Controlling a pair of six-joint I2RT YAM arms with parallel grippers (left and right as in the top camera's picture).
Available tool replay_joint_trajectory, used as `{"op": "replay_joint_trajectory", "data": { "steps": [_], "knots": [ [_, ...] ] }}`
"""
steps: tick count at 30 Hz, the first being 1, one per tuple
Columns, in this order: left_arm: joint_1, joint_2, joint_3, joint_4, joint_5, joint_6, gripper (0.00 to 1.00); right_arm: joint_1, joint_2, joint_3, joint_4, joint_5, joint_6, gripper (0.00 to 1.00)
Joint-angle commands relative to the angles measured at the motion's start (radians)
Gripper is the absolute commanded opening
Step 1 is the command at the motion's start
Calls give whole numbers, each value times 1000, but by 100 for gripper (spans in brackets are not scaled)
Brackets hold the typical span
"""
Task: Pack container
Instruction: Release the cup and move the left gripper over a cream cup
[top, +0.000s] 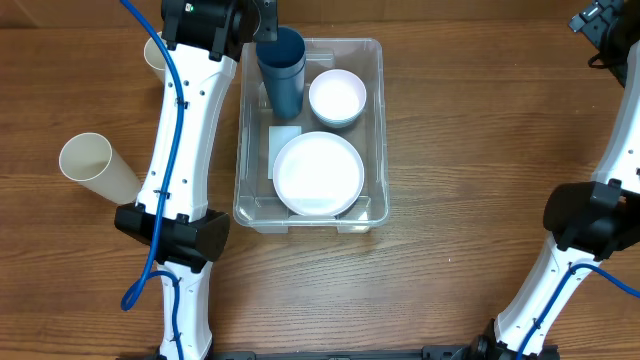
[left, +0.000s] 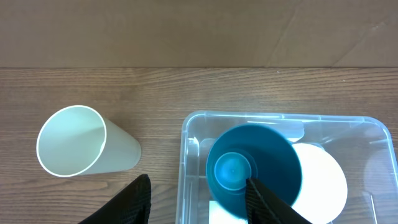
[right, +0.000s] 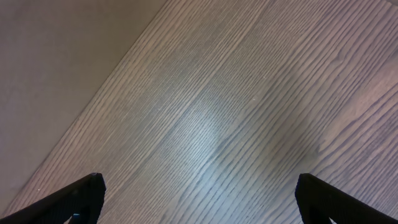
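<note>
The clear container (top: 378, 120) stands mid-table with a white label (top: 285, 138) on its base. In it stand a dark blue cup (top: 283, 70) at the far left corner, a small white bowl (top: 337, 97) and a large white bowl (top: 318, 173). My left gripper (top: 262, 20) is open above the blue cup. In the left wrist view its fingers (left: 202, 202) straddle the container wall (left: 185, 162), with one finger over the blue cup's (left: 255, 168) mouth. My right gripper (right: 199, 199) is open and empty over bare table at the far right (top: 600, 25).
A cream cup (top: 95, 168) stands upright left of my left arm. A second cream cup (top: 155, 52), also in the left wrist view (left: 81, 140), stands left of the container's far corner, partly hidden by the arm overhead.
</note>
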Motion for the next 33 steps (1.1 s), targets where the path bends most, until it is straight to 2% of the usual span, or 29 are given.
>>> {"op": "replay_joint_trajectory", "data": {
  "steps": [1,5,9,10,11,13,14,17,20,25,30,33],
  "knots": [
    [5,2,-3,4,-11,-11,49,1,-47,32,5,7,5,100],
    [5,1,-2,-5,-15,-24,46,1,-47,32,5,7,5,100],
    [25,-24,-2,-58,-32,-177,47,1,-47,32,5,7,5,100],
    [45,-42,-2,-93,-20,-224,52,1,-47,32,5,7,5,100],
    [58,-52,-2,-106,-15,-232,75,1,-47,32,5,7,5,100],
    [84,-67,-2,-128,-16,-231,87,1,-47,32,5,7,5,100],
    [95,-71,-2,-144,-24,-230,89,1,-47,32,5,7,5,100],
    [109,-64,-3,-188,-87,-180,90,1,-47,32,5,7,5,100],
    [111,-47,-5,-191,-129,-65,96,1,-47,32,5,7,5,100],
    [131,3,-12,-158,-188,10,96,1,-47,32,5,7,5,100],
    [212,114,-12,-148,4,80,94,1,-47,32,5,7,5,100],
    [239,179,-12,-147,47,108,95,1,-47,32,5,7,5,100]
  ]
}}
